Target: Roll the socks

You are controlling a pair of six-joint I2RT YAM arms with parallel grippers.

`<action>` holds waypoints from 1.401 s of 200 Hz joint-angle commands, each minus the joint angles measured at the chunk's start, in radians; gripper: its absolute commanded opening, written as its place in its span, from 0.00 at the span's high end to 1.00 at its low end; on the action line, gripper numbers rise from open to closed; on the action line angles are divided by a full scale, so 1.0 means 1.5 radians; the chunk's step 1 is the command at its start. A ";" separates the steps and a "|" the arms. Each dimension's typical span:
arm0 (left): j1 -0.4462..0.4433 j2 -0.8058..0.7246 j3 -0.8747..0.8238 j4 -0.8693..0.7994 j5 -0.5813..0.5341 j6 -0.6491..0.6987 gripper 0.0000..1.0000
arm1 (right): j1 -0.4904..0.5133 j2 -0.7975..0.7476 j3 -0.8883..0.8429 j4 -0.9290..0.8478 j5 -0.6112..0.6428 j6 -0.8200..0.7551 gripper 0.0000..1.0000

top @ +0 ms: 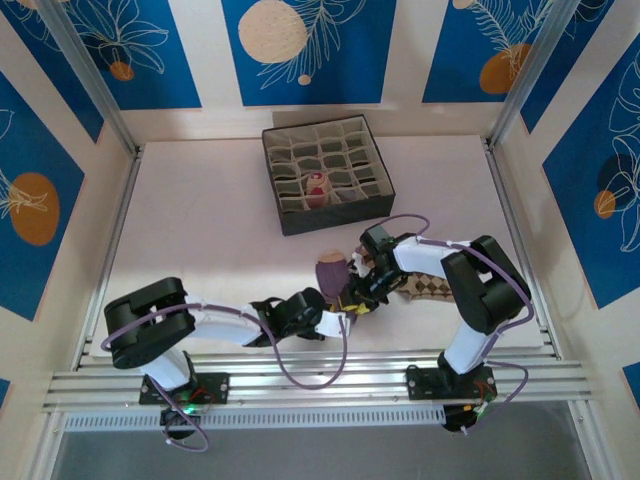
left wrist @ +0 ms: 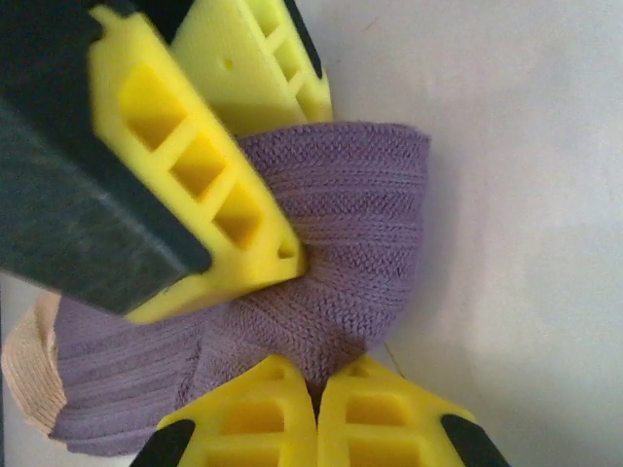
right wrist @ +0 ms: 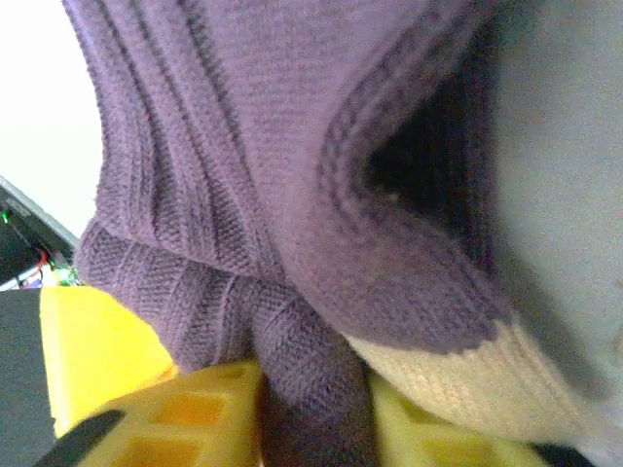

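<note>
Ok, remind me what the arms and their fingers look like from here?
The left arm and right arm both have white links between bulky black joints, with a purple cable looping along each. The fingers are bright yellow plastic with rectangular cut-outs, backed in black.

The purple sock [left wrist: 341,233] runs off the left edge of the left wrist view at its beige toe. The left tool [left wrist: 316,391] is cut by the bottom edge there, and the fabric nipped between its fingers is hidden. In the right wrist view the same sock is blurred, cropped at the top and dark inside its opening, and the right tool [right wrist: 311,399] is cut by the bottom edge. From above, the diamond-patterned sock [top: 432,286] lies mostly under the right arm [top: 485,285]. The third sock [top: 317,187], in the grey box [top: 340,215], is too small to make out.
</note>
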 commanded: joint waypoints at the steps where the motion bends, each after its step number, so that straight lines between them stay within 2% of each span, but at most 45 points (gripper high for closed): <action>1: 0.009 0.019 0.013 -0.065 0.059 -0.045 1.00 | 0.017 0.003 -0.028 -0.015 0.076 -0.017 0.54; 18: 0.023 0.009 0.019 -0.101 0.121 -0.080 1.00 | 0.012 -0.043 -0.038 -0.003 0.085 -0.016 0.47; 40: 0.044 0.012 0.054 -0.188 0.199 -0.119 1.00 | 0.000 -0.099 -0.054 0.013 0.103 -0.012 0.43; 82: 0.101 0.029 0.114 -0.313 0.352 -0.188 1.00 | -0.018 -0.161 -0.074 0.045 0.125 -0.011 0.42; 109: 0.146 0.047 0.154 -0.369 0.449 -0.222 1.00 | -0.017 -0.182 -0.090 0.094 0.083 -0.012 0.42; 117: 0.161 0.054 0.163 -0.379 0.474 -0.234 1.00 | -0.015 -0.178 -0.090 0.105 0.065 -0.017 0.43; 139: 0.199 0.092 0.192 -0.401 0.548 -0.269 1.00 | -0.014 -0.144 -0.088 0.119 0.023 -0.029 0.61; 166: 0.231 0.123 0.209 -0.405 0.580 -0.321 1.00 | -0.008 -0.104 -0.098 0.141 0.009 -0.024 0.62; 215: 0.278 0.163 0.231 -0.432 0.636 -0.379 1.00 | -0.002 -0.094 -0.110 0.172 0.005 -0.023 0.48; 280: 0.282 0.210 0.267 -0.460 0.613 -0.424 1.00 | 0.010 -0.126 -0.126 0.166 0.009 -0.025 0.49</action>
